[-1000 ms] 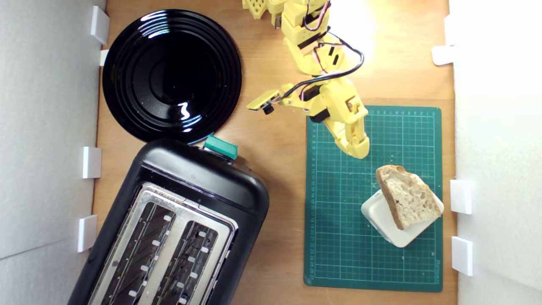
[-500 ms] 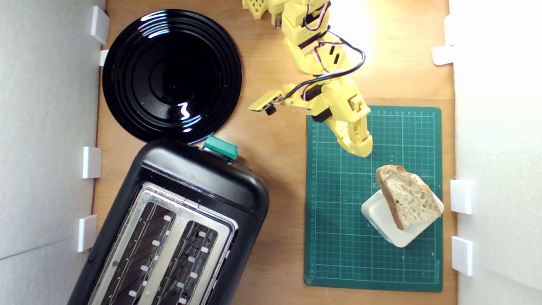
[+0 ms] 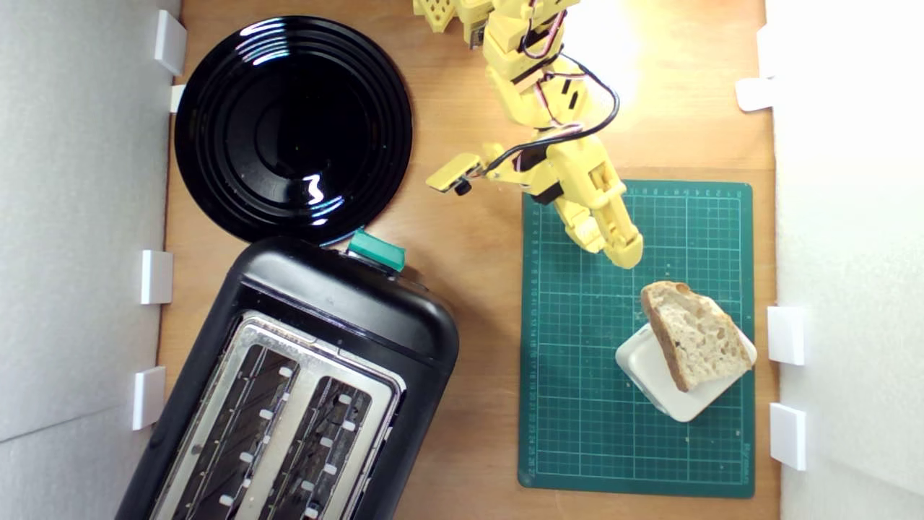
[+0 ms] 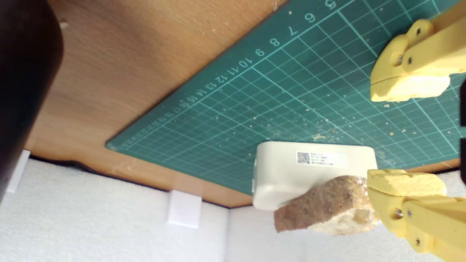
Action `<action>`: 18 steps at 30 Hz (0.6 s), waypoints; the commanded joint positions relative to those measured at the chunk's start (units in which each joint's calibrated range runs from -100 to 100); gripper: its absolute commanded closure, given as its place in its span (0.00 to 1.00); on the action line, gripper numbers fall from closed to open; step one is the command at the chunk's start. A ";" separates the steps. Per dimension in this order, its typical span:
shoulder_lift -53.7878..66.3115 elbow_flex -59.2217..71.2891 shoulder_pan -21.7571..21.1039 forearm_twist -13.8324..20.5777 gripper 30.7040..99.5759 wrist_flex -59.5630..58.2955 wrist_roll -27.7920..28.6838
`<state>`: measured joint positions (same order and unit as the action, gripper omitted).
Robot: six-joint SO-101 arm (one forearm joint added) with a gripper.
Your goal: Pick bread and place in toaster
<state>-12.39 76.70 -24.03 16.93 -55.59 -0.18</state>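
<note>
The bread (image 3: pixel 696 343), a wedge with pale holey crumb and a brown crust, lies tilted on a cream-white block (image 3: pixel 653 379) at the green mat's right side in the exterior view. My yellow gripper (image 3: pixel 610 249) hovers over the mat just short of the bread, open and holding nothing. In the wrist view the bread's crust (image 4: pixel 324 209) sits beside one fingertip of the gripper (image 4: pixel 406 136), not between the jaws. The black toaster (image 3: pixel 289 390) with a silver two-slot top and teal lever (image 3: pixel 375 250) stands at the exterior view's lower left; its dark side (image 4: pixel 22 72) shows in the wrist view.
A round black plate (image 3: pixel 292 126) lies on the wooden table behind the toaster. The green cutting mat (image 3: pixel 577 375) carries crumbs. White foam walls (image 3: pixel 79 217) with small white clips (image 3: pixel 785 334) close in both sides.
The gripper has edged a little toward the exterior view's right, closer to the bread, and its fingers look spread wider. Bread, block and toaster have not moved.
</note>
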 commanded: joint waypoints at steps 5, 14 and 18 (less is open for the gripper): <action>2.16 -2.21 -0.71 0.57 0.19 -2.26 0.36; 1.99 -2.21 -0.39 0.57 0.18 -7.97 0.42; -0.01 -3.21 -0.47 0.57 0.18 -8.74 0.42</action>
<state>-12.64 76.14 -24.03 17.46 -62.29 0.03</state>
